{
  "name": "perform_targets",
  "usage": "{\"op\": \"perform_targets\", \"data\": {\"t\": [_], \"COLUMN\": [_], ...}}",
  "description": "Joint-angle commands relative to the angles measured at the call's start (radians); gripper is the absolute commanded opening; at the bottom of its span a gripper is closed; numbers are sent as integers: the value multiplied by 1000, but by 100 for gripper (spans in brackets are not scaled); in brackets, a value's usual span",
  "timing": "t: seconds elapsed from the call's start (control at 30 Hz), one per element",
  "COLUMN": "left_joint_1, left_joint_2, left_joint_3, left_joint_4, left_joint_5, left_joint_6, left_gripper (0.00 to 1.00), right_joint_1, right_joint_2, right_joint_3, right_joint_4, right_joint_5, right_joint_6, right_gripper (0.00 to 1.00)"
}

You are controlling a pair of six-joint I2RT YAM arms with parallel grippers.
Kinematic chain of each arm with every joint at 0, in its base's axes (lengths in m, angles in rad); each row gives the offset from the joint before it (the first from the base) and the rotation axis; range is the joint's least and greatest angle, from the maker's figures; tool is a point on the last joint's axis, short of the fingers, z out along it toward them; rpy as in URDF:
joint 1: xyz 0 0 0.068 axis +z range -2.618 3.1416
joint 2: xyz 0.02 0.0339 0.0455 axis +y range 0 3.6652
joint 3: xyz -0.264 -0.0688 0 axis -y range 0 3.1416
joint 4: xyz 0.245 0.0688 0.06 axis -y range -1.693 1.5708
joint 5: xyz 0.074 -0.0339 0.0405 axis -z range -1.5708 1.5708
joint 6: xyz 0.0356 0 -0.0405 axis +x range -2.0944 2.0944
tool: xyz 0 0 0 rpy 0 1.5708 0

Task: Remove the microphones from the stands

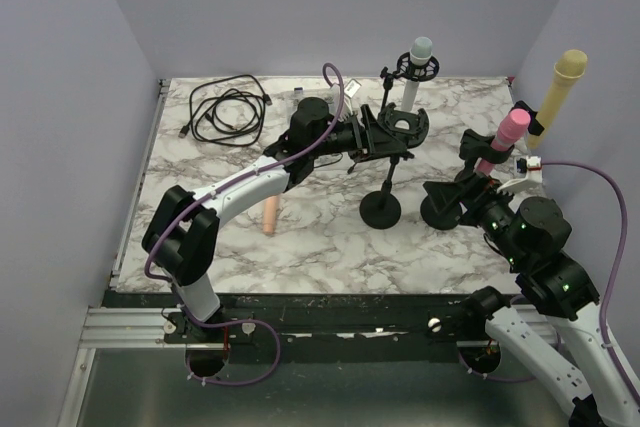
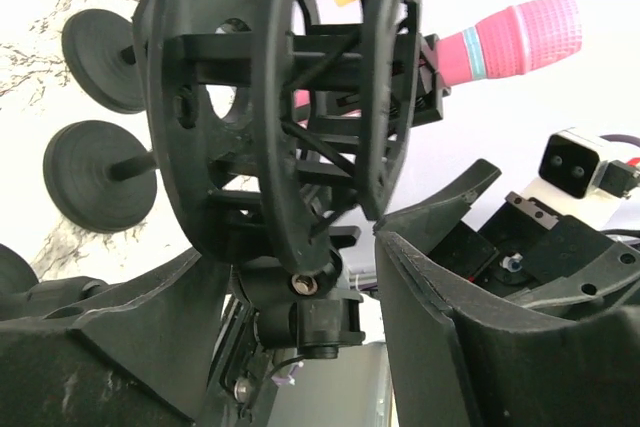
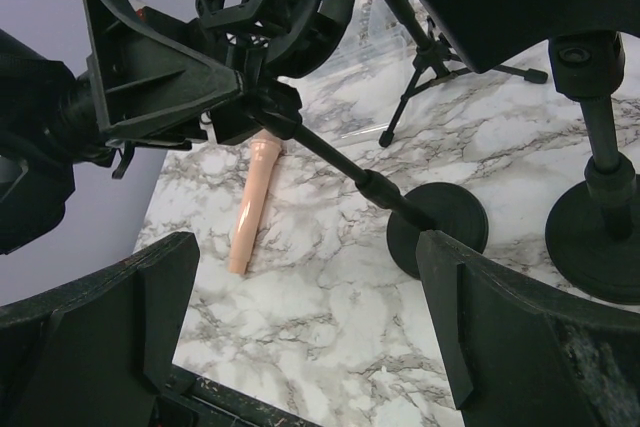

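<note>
Lying flat on the marbled white counter (image 1: 320, 247), the peach-coloured, stick-shaped microphone (image 1: 268, 215) rests clear of the black round-based stand (image 1: 381, 209), off to its left and apart from it, beside the left arm's white forearm. The black cage-like shock mount (image 1: 400, 125) on that stand looks empty, so the removal appears to be largely done. The left gripper (image 2: 295, 247) sits at the mount with its jaws half spread on either side of the pivot knuckle, and slim gaps show, so no pinch is visible. The right gripper (image 3: 305, 257) hovers high with jaws spread wide and nothing between them. The likely hazard is the stand: it is slim and top-heavy, so a squeeze or tug on the mount could tip it onto the peach microphone or into the neighbouring stand that carries the pink foam-headed microphone (image 1: 510, 130). The peach microphone is round in section and could roll if it is nudged. Its long axis runs almost straight from the arms' side toward the far wall, level with the counter. Which end is the head cannot be told.
</note>
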Motion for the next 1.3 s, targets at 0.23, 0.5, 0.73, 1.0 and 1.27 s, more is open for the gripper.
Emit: {"op": "perform_targets", "data": {"t": [0.23,0.5,0.73,1.0,1.27], "left_joint_1": [-7,-8,-11,-24,-25], "left_joint_2": [51,73,59,79,135], "left_joint_3": [11,-26,-132,-201,-219], "left_joint_4": [17,43,69,76,79], "left_joint_5": [-1,24,26,7,-3], "left_joint_6": [-13,-15,1,37,46], "left_gripper": [49,34,30,28,26], "right_joint_1": [4,4,3,4,3], "right_joint_2": [-5,-2,-1,12,23], "right_joint_3": [20,14,12,14,10], "right_joint_4": [-10,-8,-6,3,13], "right_joint_5": [17,19,21,14,9], "right_joint_6": [-6,-7,-7,-6,-7], "right_gripper": [100,100,100,100,100]}}
